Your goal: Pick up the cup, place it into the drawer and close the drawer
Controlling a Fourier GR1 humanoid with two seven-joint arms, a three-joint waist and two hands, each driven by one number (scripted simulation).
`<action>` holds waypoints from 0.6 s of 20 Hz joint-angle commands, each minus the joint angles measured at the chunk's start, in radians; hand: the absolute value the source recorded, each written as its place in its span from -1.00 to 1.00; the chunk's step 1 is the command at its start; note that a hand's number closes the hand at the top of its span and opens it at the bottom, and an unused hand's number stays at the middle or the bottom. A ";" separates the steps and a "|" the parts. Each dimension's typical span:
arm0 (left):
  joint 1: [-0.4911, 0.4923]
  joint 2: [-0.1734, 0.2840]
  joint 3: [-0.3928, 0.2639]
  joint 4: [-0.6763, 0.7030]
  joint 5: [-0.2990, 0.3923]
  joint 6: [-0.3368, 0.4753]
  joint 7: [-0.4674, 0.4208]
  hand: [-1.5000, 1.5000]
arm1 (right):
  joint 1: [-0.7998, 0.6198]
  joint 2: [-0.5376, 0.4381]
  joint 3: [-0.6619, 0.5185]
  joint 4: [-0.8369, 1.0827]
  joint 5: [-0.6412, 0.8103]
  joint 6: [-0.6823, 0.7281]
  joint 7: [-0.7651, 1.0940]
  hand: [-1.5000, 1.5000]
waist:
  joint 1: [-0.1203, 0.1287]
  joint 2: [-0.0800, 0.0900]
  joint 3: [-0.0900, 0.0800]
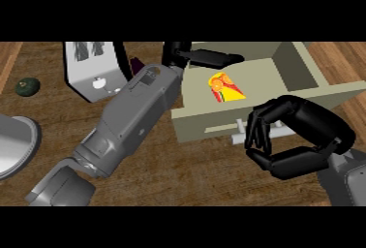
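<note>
Lying inside the open drawer [214,116], the cup [226,87] shows as a small yellow shape with an orange and red pattern, tipped on its side against the pale floor of the compartment, near the left inner wall. It touches neither hand, so the placing step looks done and only the closing is left.

The left hand [204,56] reaches across the drawer's back left corner, its black fingers lying long over the rim and curled round nothing, as it would be just after letting the cup go. Its grey forearm runs down and left across the wooden counter [193,169].

The right hand [300,140] sits at the drawer's front, fingers bent into a hook over the pale handle [243,137] but not clearly clamped on it; I judge it placed there to push the front panel in. The left hand must clear the rim before the drawer can slide home.

Further off stand a white toaster-like appliance [93,68], a small dark green fruit [28,86] and, at the left edge, a grey bowl [14,145].
</note>
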 commanded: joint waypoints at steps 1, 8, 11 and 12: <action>-0.014 0.000 0.024 0.020 0.047 0.016 -0.045 -1.00 | 0.023 -0.108 0.022 -0.016 0.054 0.076 0.057 -1.00 | 0.036 -0.010 0.000; 0.031 0.000 0.032 0.035 0.070 0.003 -0.091 -1.00 | 0.107 -0.079 0.147 0.002 0.488 -0.077 -0.043 -1.00 | 0.118 -0.021 0.001; 0.104 0.000 0.026 -0.025 0.086 -0.031 -0.133 -1.00 | 0.088 -0.042 0.183 0.162 0.602 -0.156 -0.085 -1.00 | 0.157 -0.026 0.001; 0.103 0.000 0.036 0.001 0.083 -0.026 -0.137 -1.00 | 0.055 -0.064 0.167 0.245 0.610 -0.141 -0.142 -1.00 | 0.158 -0.021 0.001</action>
